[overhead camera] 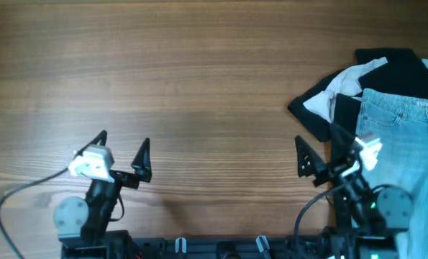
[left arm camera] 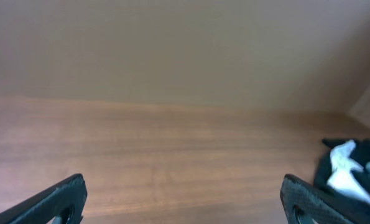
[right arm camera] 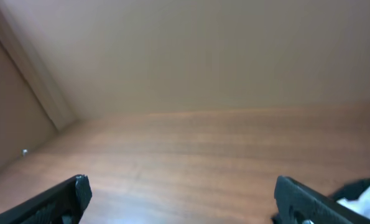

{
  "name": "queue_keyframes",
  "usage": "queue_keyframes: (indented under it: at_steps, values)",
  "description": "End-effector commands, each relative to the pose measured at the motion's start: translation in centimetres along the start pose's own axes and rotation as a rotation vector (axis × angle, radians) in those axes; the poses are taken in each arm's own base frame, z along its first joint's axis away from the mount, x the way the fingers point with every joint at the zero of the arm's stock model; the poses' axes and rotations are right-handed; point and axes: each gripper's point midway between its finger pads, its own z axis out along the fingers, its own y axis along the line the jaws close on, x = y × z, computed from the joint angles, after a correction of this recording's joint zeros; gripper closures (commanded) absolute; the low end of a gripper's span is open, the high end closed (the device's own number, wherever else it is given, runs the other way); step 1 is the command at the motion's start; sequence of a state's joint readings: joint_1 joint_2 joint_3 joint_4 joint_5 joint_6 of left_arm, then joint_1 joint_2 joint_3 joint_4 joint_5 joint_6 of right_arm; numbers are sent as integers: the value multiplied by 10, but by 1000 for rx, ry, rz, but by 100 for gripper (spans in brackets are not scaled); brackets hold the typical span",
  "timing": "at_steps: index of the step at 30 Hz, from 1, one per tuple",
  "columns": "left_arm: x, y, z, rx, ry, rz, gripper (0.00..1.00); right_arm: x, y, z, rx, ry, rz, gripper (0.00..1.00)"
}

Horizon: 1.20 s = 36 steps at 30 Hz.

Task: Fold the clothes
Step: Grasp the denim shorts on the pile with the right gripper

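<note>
The left hand [overhead camera: 122,146] hangs spread wide and empty over the left of the bench [overhead camera: 199,72], well apart from the work. The right hand [overhead camera: 319,144], also spread and empty, is far nearer. The shorts [overhead camera: 404,144] lie just to its right, legs running toward the near edge, over a black-and-white garment [overhead camera: 397,68].

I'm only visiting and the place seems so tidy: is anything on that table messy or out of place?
Only at the right side of the table. The pale denim shorts lie on top of a black-and-white garment that is bunched up, its white part twisted. The shorts also run past the right edge of the overhead picture.
</note>
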<state>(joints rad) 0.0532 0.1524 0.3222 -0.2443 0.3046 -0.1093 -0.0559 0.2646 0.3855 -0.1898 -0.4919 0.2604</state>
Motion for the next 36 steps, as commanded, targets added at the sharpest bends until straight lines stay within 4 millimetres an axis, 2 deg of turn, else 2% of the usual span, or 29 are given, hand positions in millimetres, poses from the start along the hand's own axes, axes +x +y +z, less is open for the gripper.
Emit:
queue_keyframes:
  at_steps: [1,5,9,11,14,15,16,19,22,23,26,28,31,32,35,36]
  values:
    - [-30,-4,11,-13,103,-61,0,-20,-1,21,-1,116,45,0]
    - [-44,2,38,-59,355,-142,0,-25,-19,55,65,364,195,0]
    - [-44,7,64,-93,610,-228,0,-18,-39,78,133,595,247,0]
    - [-41,13,81,-113,714,-262,0,-7,-49,90,155,694,308,0]
    - [-24,15,95,-101,797,-301,0,17,-75,102,239,758,324,0]
    - [-20,14,97,-88,815,-313,0,24,-91,102,324,771,326,0]
    - [-16,11,97,-71,835,-330,0,33,-122,98,512,771,369,0]
    - [-14,8,96,-58,845,-340,0,52,-187,79,887,736,467,0]
    - [-15,8,96,-57,842,-338,6,74,-237,71,1052,722,527,5]
    - [-15,8,96,-57,842,-338,9,82,-252,70,1078,720,548,10]
    - [-14,8,96,-57,843,-339,9,100,-292,58,1161,699,613,14]
    - [-14,8,96,-57,843,-339,10,112,-311,52,1191,698,642,14]
    - [-14,8,96,-57,842,-338,12,135,-319,55,1177,757,627,18]
    - [-14,8,96,-57,842,-338,12,141,-320,56,1171,776,615,22]
    - [-14,8,96,-58,845,-339,15,151,-323,53,1194,805,611,44]
    - [-14,8,95,-58,847,-340,15,150,-323,53,1192,802,608,71]
